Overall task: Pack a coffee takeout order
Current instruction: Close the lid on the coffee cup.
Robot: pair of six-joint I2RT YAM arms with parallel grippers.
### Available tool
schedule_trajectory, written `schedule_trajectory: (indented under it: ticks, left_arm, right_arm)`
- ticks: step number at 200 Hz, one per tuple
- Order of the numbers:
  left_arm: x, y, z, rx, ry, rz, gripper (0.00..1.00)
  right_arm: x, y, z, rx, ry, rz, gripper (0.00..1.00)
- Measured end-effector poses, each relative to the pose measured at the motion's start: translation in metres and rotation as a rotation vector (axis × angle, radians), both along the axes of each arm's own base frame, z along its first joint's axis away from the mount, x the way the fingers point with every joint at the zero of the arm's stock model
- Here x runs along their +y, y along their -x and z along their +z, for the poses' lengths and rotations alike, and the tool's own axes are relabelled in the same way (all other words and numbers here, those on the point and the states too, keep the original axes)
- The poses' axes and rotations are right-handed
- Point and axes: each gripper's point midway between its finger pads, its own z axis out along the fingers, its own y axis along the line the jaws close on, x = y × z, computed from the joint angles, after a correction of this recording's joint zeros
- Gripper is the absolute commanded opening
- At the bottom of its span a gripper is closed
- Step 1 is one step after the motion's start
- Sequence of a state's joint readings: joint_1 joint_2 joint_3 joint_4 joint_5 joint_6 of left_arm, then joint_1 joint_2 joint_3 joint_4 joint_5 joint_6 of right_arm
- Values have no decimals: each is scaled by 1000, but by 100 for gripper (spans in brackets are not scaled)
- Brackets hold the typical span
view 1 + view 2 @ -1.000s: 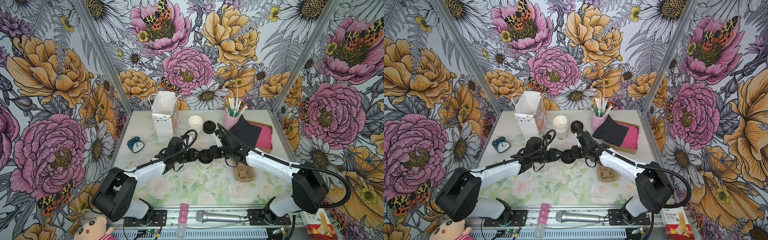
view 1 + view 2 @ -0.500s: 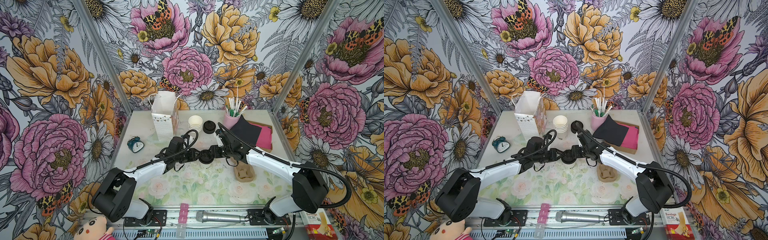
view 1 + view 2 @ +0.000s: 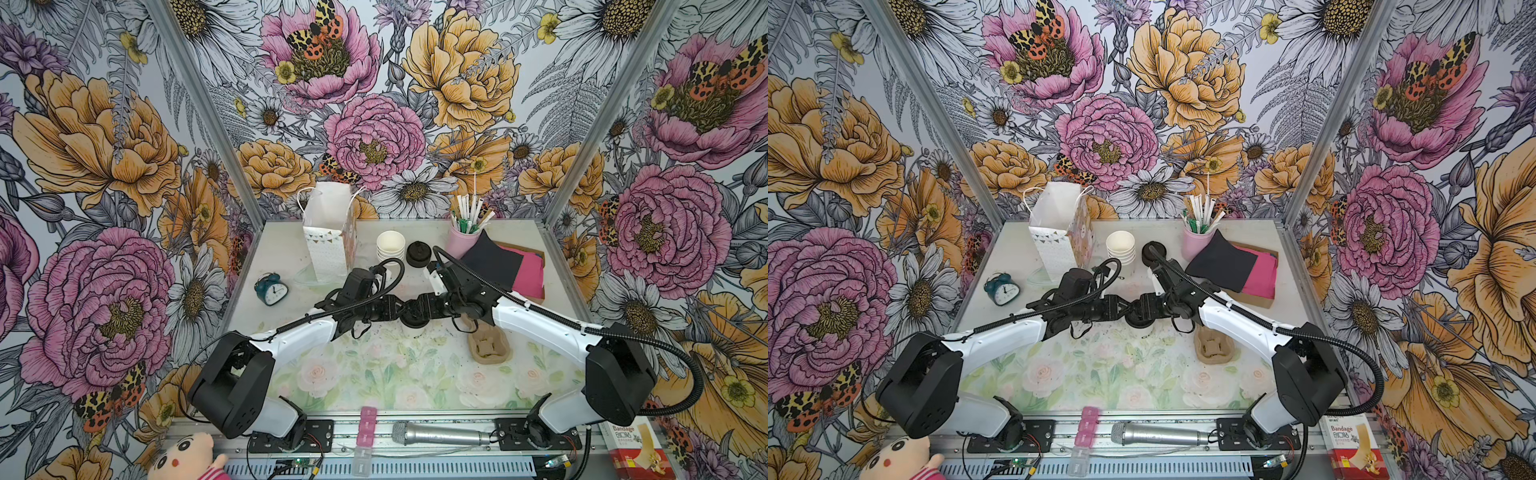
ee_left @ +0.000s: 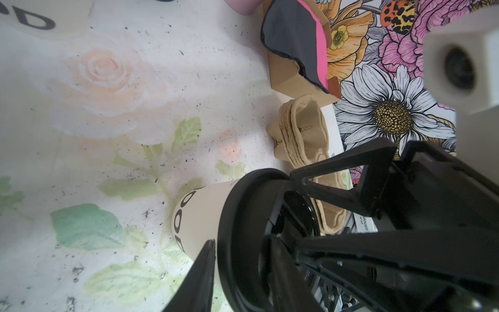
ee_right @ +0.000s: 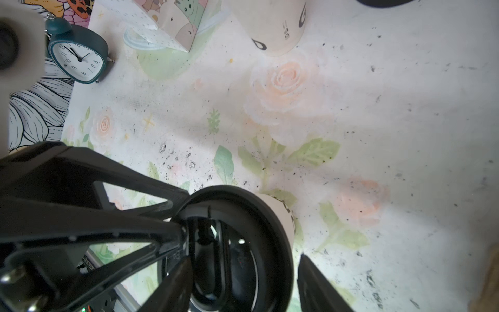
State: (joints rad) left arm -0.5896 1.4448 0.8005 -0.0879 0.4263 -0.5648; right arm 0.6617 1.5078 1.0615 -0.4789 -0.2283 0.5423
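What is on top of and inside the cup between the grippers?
A black lid sits on the cup, covering its mouth. The lid hides the inside, so contents cannot be told.

Twin high views down onto the table (image 3: 374,374); close wrist views, apparently of one lidded cup (image 4: 199,216).

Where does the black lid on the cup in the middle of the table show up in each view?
In a top view: black lid just below picture centre.
In a top view: black lid likewise just below centre.
Left wrist: close up, black lid on the white cup.
Right wrist: close up, black lid on the same white cup.
Shared landmark: stack of white cups, seen in all four.
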Motion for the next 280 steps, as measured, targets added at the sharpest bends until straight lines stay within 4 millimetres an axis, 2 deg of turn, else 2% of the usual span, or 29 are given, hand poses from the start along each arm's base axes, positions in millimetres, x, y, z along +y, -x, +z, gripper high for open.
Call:
schedule_trajectory:
  ticks: [51,77,105,149,164,192,237,280]
  left_arm:
    - [15,-4,0,9,-23,26,48]
    - [20,4,19,-27,-2,26,51]
    - [22,22,37,-62,56,24,53]
    - [24,44,11,50,119,79,56]
    - [19,47,9,73,134,86,56]
    - [8,43,15,82,212,117,56]
    - [4,35,-5,160,254,204,53]
    - [-2,28,-7,177,285,241,47]
  right_arm:
    - [3,0,-1,3,-11,8,58]
    - [4,0,-3,9,-15,-1,56]
    - [4,-1,-4,6,-24,-9,55]
    - [4,-2,-4,-1,-32,-26,55]
    - [4,-2,-4,0,-33,-27,55]
    - [5,-3,-5,-4,-38,-29,55]
    - [5,-4,-5,-11,-50,-44,54]
    - [5,-6,-5,-19,-60,-59,54]
